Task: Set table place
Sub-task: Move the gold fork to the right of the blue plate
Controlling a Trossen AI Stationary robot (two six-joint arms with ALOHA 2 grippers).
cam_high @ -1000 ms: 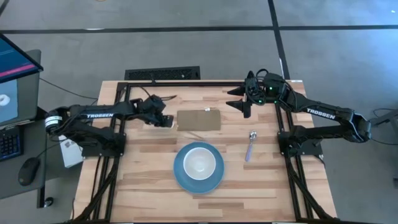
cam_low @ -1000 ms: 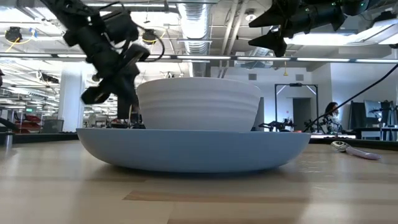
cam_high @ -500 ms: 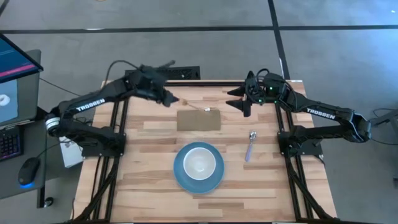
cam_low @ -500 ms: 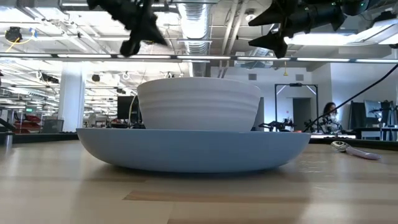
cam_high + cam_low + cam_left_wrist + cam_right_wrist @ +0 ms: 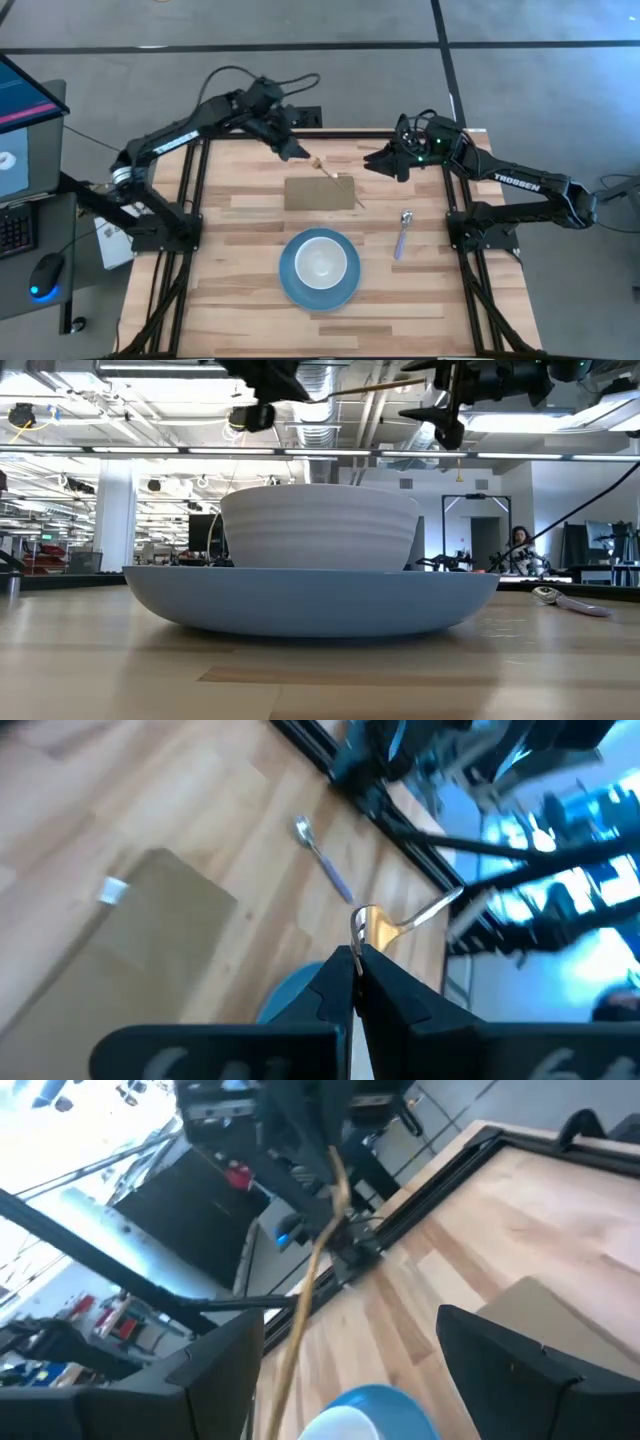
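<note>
Fork in the air, plate and bowl set on the table [image 5: 230,300].

The plate [image 5: 320,268] sits near the front edge, bowl [image 5: 320,261] on it, spoon [image 5: 402,233] just right of the plate. Beyond the plate, my left gripper [image 5: 298,150] pinches the fork [image 5: 335,178] above the brown mat [image 5: 319,193]; my right gripper [image 5: 378,163] hangs spread apart nearby.

I count one plate [image 5: 318,270], one bowl [image 5: 320,260], one spoon [image 5: 402,232], one fork [image 5: 330,172], one brown mat [image 5: 320,192], and my two grippers.
</note>
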